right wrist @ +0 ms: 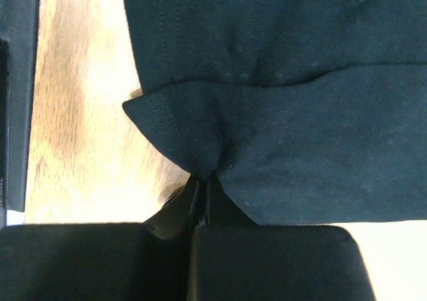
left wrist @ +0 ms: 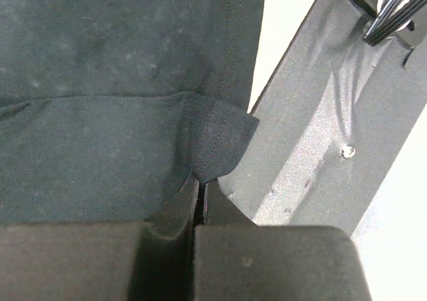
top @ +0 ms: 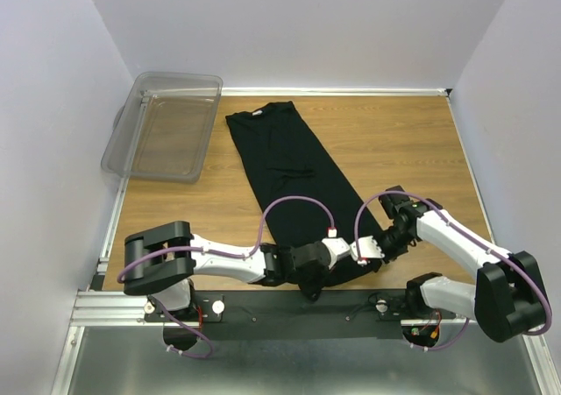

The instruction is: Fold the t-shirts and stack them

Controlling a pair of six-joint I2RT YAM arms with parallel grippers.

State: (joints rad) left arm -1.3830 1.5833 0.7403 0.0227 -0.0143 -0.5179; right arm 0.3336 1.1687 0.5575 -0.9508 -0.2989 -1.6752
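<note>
This is a lab (white enclosure walls (top: 53, 80), wooden tabletop (top: 394, 141)).

The t-shirt (top: 294, 176) is lying on the worktop (top: 403, 141) as a long strip, its collar end pointing away from the arms and its other end reaching the base rail (top: 263, 306). The bin (top: 165, 128) is sitting to the left of the t-shirt's far end, just beside it. The left fingers (left wrist: 80, 261) are sitting at the t-shirt's near left corner, by the rail, with hem lying between them. The right fingers (right wrist: 273, 261) are sitting at its near right corner, over the worktop, likewise with hem lying between them.
</note>
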